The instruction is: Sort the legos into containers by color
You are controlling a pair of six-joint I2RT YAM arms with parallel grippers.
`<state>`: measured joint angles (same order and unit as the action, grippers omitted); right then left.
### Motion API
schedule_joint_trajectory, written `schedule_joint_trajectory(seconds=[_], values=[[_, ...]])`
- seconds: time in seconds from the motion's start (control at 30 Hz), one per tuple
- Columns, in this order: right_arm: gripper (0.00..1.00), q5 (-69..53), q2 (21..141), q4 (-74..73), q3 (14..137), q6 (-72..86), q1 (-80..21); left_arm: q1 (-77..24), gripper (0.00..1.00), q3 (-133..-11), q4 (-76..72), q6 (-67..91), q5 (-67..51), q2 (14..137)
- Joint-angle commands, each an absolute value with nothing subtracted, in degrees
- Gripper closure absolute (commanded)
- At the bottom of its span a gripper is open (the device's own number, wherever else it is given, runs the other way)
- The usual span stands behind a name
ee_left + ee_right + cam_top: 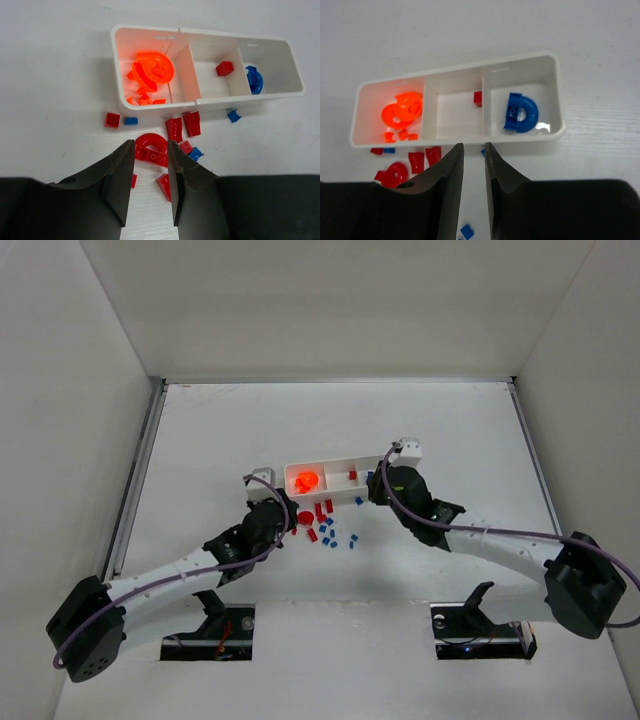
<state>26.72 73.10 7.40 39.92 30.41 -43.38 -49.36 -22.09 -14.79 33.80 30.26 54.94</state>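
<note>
Legos [175, 129] were partly sorted. Tray [145, 37] sat on bench [50, 75]: orange pieces [150, 75] in one end compartment, lone red brick [224, 68] in middle, blue round piece [254, 80] in other end. No orange seen loose. Left to do, I judged: red and blue scatter just beside tray's near wall. My left jaws stood part-open above bench, short of red round piece [150, 150], not yet gripping. My right jaws were narrow, empty, near tray.
</note>
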Motion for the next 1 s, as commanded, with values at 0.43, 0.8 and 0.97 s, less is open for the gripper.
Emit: schedule_joint_trajectory(seconds=[0.43,0.8,0.97], values=[[0.6,32.0,80.3,10.1,36.7,36.4,-59.6,-55.1,0.68,-19.2,-8.0,37.3,29.1,59.9],[0.54,32.9,84.1,8.1,36.1,39.2,-67.8,-55.2,0.71,-20.3,-11.7,37.9,30.2,68.6],[0.57,33.0,85.4,8.0,37.0,39.7,-70.5,-54.7,0.71,-20.7,-12.9,37.6,30.3,70.7]])
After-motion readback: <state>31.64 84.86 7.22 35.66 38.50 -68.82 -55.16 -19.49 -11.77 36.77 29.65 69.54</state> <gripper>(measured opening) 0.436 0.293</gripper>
